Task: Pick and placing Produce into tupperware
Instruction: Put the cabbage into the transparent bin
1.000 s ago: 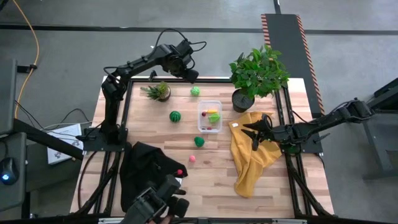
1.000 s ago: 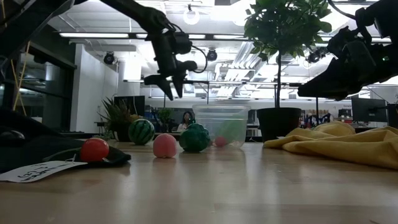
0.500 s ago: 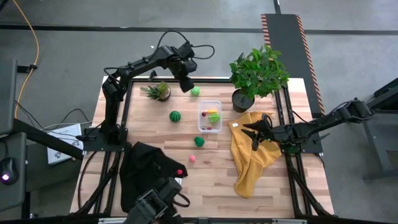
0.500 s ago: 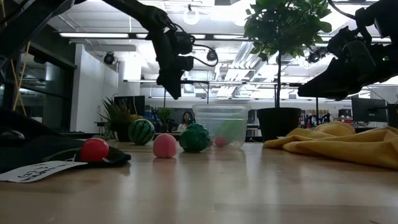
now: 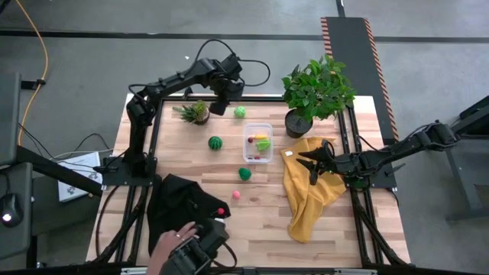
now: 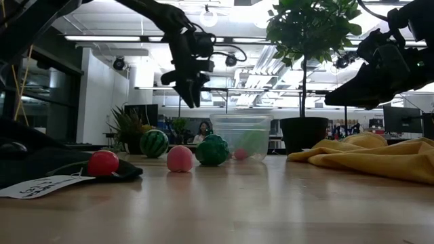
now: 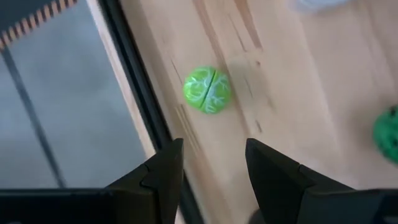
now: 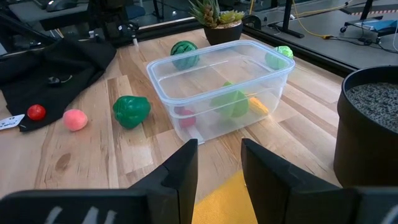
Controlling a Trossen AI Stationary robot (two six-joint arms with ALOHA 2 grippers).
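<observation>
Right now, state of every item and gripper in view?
tupperware: lid off, upright, some produce inside
leafy light-green ball: on table near far edge, untouched
striped melon: loose on table
dark-green piece: loose on table
pink ball: loose on table
left gripper: open, empty, above leafy ball
right gripper: open, empty, over yellow cloth

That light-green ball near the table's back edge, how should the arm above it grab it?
Judging by its round shape, the light-green ball is best pinched across its widest middle, straight from above. It lies alone on bare wood, close to the table's edge rail, and the left gripper, fingers open, hangs over it, so one finger each side should fit.
</observation>
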